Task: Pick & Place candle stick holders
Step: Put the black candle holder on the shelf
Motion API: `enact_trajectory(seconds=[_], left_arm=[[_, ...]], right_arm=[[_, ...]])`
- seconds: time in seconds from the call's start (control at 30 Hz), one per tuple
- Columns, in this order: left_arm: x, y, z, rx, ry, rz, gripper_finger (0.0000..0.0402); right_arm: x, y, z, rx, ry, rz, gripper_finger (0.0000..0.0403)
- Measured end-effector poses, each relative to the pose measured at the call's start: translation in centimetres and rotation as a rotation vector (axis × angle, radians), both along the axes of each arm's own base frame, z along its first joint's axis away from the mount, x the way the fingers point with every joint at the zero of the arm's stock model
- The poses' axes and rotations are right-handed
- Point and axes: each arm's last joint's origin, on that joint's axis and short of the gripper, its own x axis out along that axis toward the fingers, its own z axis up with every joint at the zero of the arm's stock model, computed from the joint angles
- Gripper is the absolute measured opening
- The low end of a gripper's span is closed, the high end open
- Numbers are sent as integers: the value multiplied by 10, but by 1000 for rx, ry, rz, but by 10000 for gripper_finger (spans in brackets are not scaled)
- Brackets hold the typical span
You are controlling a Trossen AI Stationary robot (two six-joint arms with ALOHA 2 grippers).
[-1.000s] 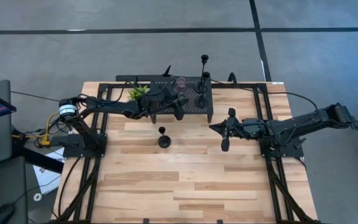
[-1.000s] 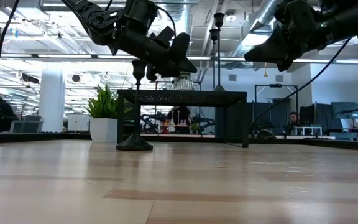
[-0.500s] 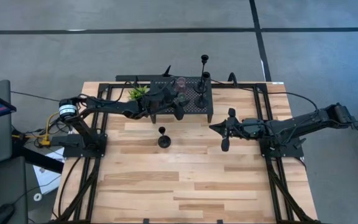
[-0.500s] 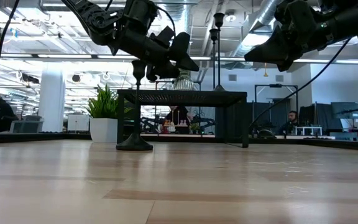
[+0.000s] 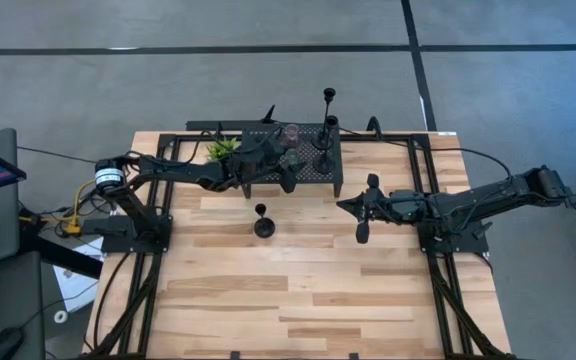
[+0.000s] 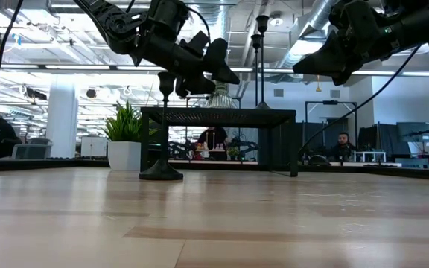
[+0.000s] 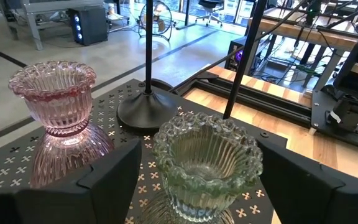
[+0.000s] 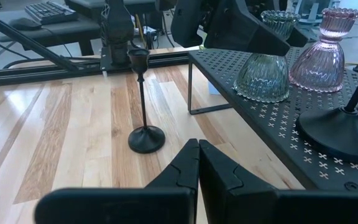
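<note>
We see the left gripper (image 7: 194, 180) with its fingers spread wide on both sides of the olive-green holder (image 7: 207, 162), not squeezing it, on the black perforated stand (image 5: 313, 170) beside the pinkish glass holder (image 7: 55, 93), while the right gripper (image 8: 197, 168) hovers clenched and empty near a black holder (image 5: 262, 222) on the table (image 5: 298, 290)

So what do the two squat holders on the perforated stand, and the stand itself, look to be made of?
Green holder and pink holder: seemingly pressed glass, translucent, ribbed, beaded rims, glossy. Stand: probably black-painted sheet metal, matte, punched with small crosses. The open left gripper flanks the green one.
</note>
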Motion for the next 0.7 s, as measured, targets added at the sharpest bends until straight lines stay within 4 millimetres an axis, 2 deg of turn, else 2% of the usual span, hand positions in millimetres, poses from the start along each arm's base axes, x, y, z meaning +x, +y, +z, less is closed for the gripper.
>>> enact_trajectory(seconds=[0.7], left_arm=[[0,0,3,5,-26,-1,308]], right_arm=[[0,0,0,0,0,0,0]])
